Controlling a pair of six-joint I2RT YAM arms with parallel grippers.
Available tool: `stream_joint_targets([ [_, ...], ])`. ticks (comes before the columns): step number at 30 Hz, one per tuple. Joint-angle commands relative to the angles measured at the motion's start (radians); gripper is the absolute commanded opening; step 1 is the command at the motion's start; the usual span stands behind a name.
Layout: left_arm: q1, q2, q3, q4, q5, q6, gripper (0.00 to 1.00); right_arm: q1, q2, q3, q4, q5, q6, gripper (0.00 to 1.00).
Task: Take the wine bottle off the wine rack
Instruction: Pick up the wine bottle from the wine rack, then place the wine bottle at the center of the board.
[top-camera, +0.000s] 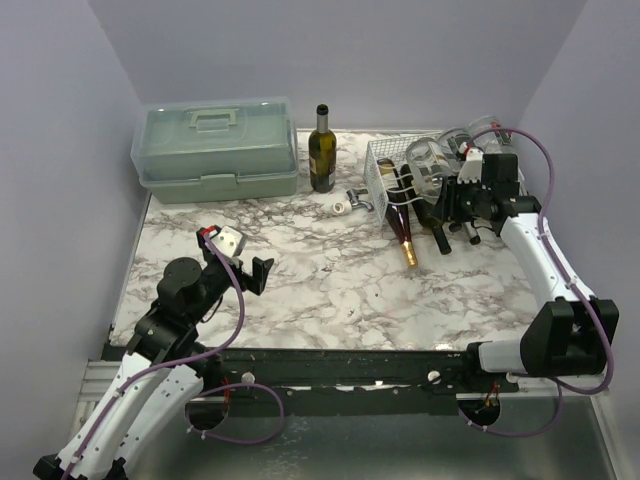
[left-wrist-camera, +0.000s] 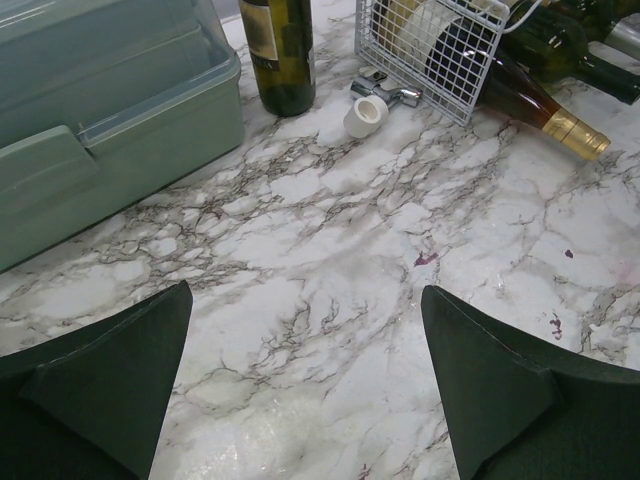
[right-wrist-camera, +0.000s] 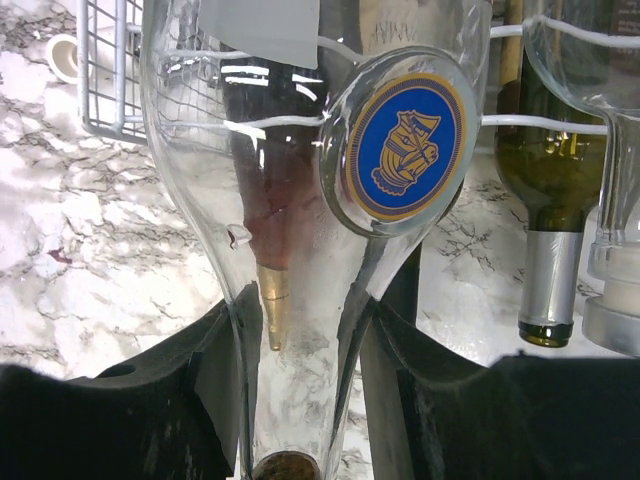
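The white wire wine rack (top-camera: 383, 168) stands at the back right of the marble table and holds several bottles lying on their sides. A clear glass wine bottle (right-wrist-camera: 290, 200) with a round blue and gold seal (right-wrist-camera: 405, 145) lies on its upper wire cradle, neck pointing out. My right gripper (right-wrist-camera: 305, 380) is shut on that bottle's neck, one finger (right-wrist-camera: 180, 400) on each side; from above it sits at the rack's front right (top-camera: 455, 200). My left gripper (top-camera: 258, 272) is open and empty above the bare table at the front left, far from the rack (left-wrist-camera: 420, 50).
A pale green toolbox (top-camera: 215, 150) sits at the back left, a dark green bottle (top-camera: 321, 150) upright beside it. A white cap (left-wrist-camera: 362, 115) and a metal piece lie by the rack's left side. A gold-foiled bottle (left-wrist-camera: 540, 105) and a silver-foiled green bottle (right-wrist-camera: 550, 180) stick out of the rack.
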Motion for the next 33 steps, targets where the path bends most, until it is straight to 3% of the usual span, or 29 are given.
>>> stream_joint_targets([
  [1,0.006,0.0,-0.007,0.019,0.012,0.0,0.99,-0.01,-0.084,0.036,0.204,-0.08,-0.002,0.0],
  [33,0.006,-0.002,-0.008,0.018,0.007,0.0,0.99,-0.045,-0.157,0.018,0.222,-0.168,0.04,0.0],
])
